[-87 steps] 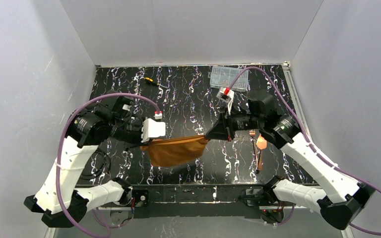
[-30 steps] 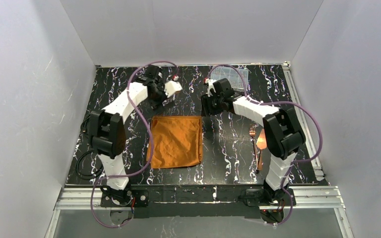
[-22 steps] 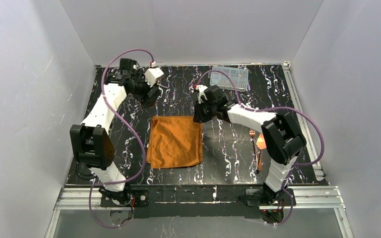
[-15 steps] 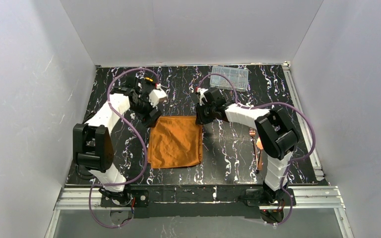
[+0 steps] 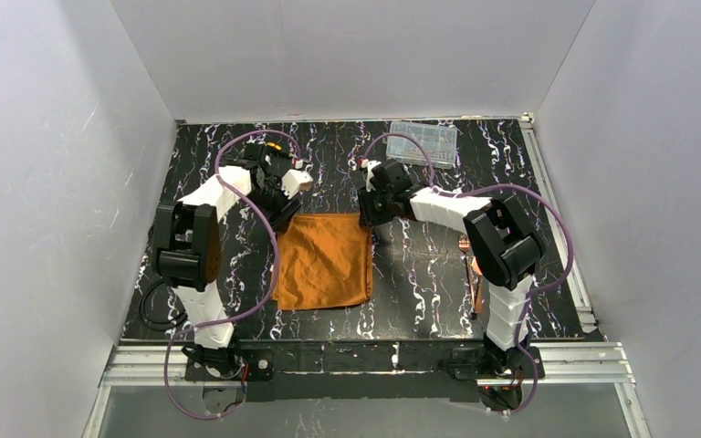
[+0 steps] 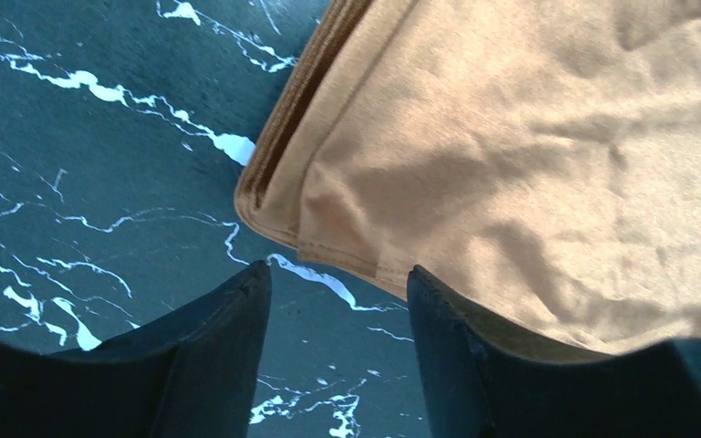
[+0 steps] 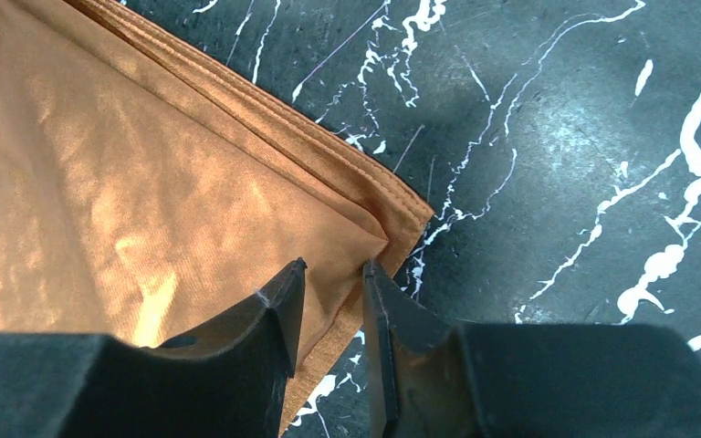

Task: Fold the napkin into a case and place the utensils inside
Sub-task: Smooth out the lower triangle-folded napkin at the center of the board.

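- Napkin (image 5: 324,260) lies flat in the middle of the bench (image 5: 420,283), between the two arms. It is a rust-orange rectangle, and the wrist views show more than one layer of hem at its far corners.
- Left pincer (image 6: 338,274) is at the far left corner of the cloth. Its jaws are spread, with bare bench between them, and the corner is just in front of the tips, so nothing is pinched.
- Right pincer (image 7: 333,266) is at the far right corner. Its jaws stand close together with only a narrow gap, and the cloth edge shows in that gap. I cannot tell if they really pinch it.
- I judge the step in hand is to take both far corners for the next fold.
  - The left side should move a little forward, so the corner comes between the fingers before they press.
  - Both sides should catch the same layers, lift together and keep the hems in line.
- Utensils (image 5: 475,265) lie to the right of the napkin, well apart from it, copper-coloured and not yet used.
- Clear plastic box (image 5: 423,141) stands at the far right of the bench.
- No brand, label or writing can be read in any view.
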### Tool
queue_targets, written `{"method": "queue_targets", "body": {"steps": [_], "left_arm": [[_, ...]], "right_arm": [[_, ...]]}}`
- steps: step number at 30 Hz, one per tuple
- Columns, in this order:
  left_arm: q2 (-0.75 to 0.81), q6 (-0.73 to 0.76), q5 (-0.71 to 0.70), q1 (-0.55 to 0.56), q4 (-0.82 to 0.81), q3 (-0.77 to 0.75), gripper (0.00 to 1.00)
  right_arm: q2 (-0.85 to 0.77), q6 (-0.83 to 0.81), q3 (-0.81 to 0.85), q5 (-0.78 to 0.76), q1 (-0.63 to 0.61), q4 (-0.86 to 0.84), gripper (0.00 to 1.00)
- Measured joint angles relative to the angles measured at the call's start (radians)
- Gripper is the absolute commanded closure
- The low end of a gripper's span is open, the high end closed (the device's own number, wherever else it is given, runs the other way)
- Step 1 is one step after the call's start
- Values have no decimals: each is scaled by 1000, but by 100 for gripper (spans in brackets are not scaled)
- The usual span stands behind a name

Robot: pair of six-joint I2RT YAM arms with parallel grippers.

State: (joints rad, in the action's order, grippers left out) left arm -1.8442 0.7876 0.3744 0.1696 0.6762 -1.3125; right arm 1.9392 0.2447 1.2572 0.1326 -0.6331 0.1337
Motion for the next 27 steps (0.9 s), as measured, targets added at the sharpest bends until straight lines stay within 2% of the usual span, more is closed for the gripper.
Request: {"method": "queue_targets", "body": {"steps": [2,3,16,20,27], "left_arm": [[-21,-4,-5,0,-5,-17,60],[-32,-8,-8,0,-10,-26,62],[-51,-38,-19,0,-28,-48,64],[-51,-42,-19,0,-36,-48,72],[-51,-45,-23,0,-41,-48,76]], "right_arm": [[0,1,4,0,4,5,62],[0,3,6,0,6,5,62],[40,22,27,16,23,1,69],[44,31,28,28,26,-5,77],[49,56,28,61,38,-16,98]]}}
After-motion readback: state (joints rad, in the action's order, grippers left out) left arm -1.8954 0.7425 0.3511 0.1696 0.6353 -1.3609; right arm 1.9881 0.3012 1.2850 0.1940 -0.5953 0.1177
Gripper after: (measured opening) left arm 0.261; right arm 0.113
